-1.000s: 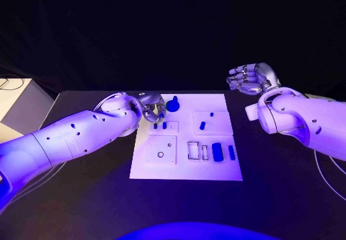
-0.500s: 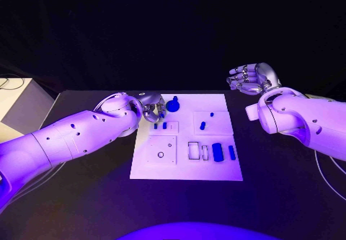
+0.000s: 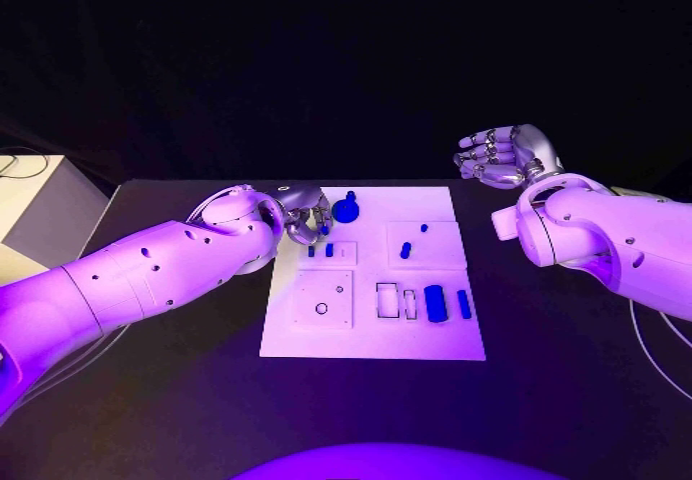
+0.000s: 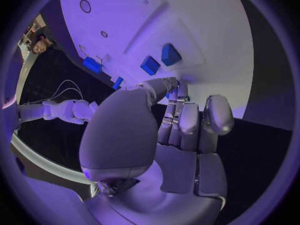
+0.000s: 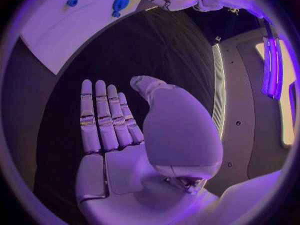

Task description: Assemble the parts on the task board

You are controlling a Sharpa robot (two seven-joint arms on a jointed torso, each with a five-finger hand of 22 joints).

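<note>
The white task board [image 3: 433, 345] lies mid-table. My left hand [image 3: 306, 216] hangs over its far-left corner, beside a round blue part [image 3: 346, 210]. Thumb and fingertips [image 4: 180, 87] meet in a pinch with a sliver of a small blue part [image 4: 170, 91] between them, just above the board [image 4: 206, 30]. Two blue pegs [image 3: 319, 251] stand right below the hand; the left wrist view shows two blue blocks [image 4: 160, 60] close to the fingertips. More blue parts [image 3: 405, 250] and blue bars [image 3: 447, 304] sit to the right. My right hand [image 3: 498, 157] is raised beyond the far-right corner, fingers [image 5: 103, 115] straight, palm bare.
A white box [image 3: 36, 215] stands off the table's left side with a cable on it. A square plate with a ring and small holes [image 3: 323, 299] and rectangular slots [image 3: 389, 300] occupy the board's near half. Black table [image 3: 173, 400] surrounds the board.
</note>
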